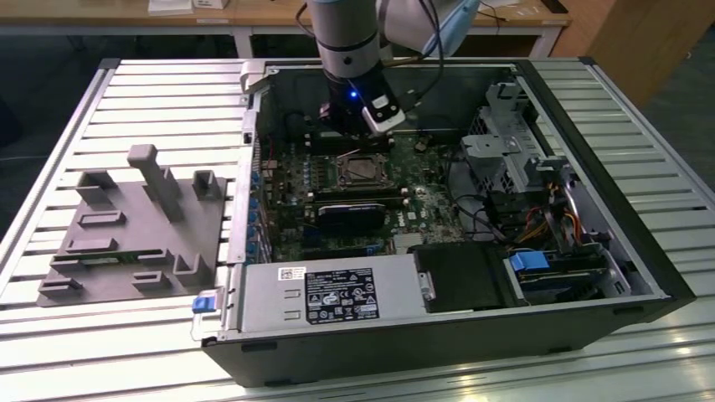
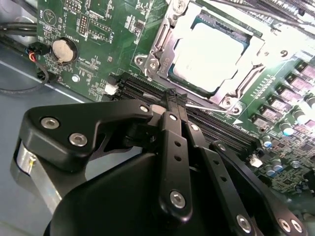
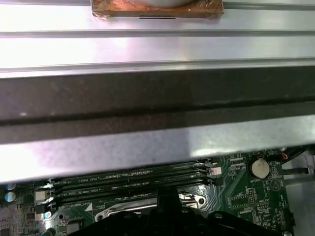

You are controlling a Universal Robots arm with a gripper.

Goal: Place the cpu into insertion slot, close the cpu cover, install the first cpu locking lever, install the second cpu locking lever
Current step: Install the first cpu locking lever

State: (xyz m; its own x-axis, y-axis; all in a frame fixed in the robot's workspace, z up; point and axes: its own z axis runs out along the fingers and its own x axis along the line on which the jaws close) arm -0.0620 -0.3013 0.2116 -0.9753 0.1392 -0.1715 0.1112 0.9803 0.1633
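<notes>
Beside the insertion slot (image 2: 147, 59), the gripper (image 2: 172, 96) has closed jaws, tips half hidden. The second wrist view shows the cpu (image 2: 206, 51) framed by the cpu cover (image 2: 246, 69).

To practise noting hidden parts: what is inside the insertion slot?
The cpu sits inside the insertion slot, pale face showing through the cpu cover window. The cover frame hides its edges; the chip hides the slot floor.

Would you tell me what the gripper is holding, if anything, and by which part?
It cannot be told: the gripper, jaws closed together, sits at the end of a thin silver locking lever beside the cpu cover.
</notes>
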